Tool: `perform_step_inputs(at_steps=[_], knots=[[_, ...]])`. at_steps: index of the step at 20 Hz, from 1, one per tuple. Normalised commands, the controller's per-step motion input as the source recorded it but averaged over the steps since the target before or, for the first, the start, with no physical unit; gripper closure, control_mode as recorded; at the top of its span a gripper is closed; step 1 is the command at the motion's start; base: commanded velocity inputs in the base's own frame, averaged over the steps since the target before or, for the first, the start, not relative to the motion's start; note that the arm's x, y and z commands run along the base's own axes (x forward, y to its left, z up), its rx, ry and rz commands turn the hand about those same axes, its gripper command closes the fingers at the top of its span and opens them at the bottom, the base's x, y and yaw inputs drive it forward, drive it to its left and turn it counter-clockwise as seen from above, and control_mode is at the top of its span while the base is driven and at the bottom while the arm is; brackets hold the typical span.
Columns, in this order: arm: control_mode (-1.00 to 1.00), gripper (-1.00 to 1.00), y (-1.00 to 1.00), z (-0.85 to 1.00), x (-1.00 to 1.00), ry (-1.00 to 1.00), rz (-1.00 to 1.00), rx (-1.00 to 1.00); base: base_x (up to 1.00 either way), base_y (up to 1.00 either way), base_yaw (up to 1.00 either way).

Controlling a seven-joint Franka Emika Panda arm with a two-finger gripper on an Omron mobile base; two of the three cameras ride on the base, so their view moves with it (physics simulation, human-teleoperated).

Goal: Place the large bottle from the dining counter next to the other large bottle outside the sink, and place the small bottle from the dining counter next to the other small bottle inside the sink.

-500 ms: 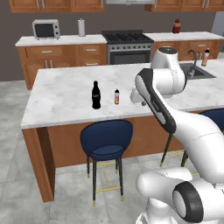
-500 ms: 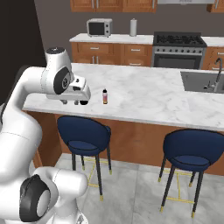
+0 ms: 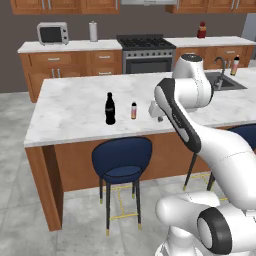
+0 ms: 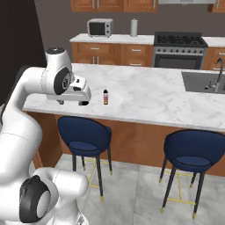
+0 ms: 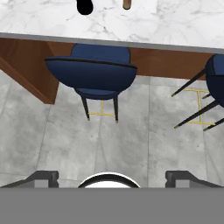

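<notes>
Left base view: the black bottle (image 3: 110, 108) is standing upright on the marble counter (image 3: 70, 112), and the small bottle (image 3: 133, 110) is standing just beside it at its 3 o'clock, the two apart. The gripper (image 3: 156, 113) is hanging at the small bottle's 3 o'clock, near it but not touching, at the counter's front edge. The sink (image 3: 229, 82) is lying well apart at the picture's 2 o'clock, with a pink bottle (image 3: 235, 65) standing on the counter just behind it. A blue stool (image 3: 121, 161) is sitting under the counter edge at 6 o'clock from the bottles. Right base view: the small bottle (image 4: 105, 96) is standing at the gripper's (image 4: 72, 103) 3 o'clock with a gap between them; the black bottle is being hidden by the hand. The sink (image 4: 200, 82) is showing at the far 3 o'clock, and two stools (image 4: 84, 139) are standing below the counter. Hand view: the two fingertips (image 5: 41, 177) are standing wide apart at the bottom edge, holding nothing, over the floor and the stool (image 5: 92, 74). The black bottle's base (image 5: 84, 6) and the small bottle's base (image 5: 127, 4) are showing at 12 o'clock on the counter (image 5: 175, 22).
</notes>
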Motion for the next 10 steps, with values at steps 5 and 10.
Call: perform_step_inputs(at_steps=[5, 10], knots=[[1.0, -1.0, 0.0, 0.0, 0.0, 0.0, 0.0, 0.0, 0.09, 0.41, 0.0], [1.0, -1.0, 0.0, 0.0, 0.0, 0.0, 0.0, 0.0, 0.2, 0.43, 0.0]])
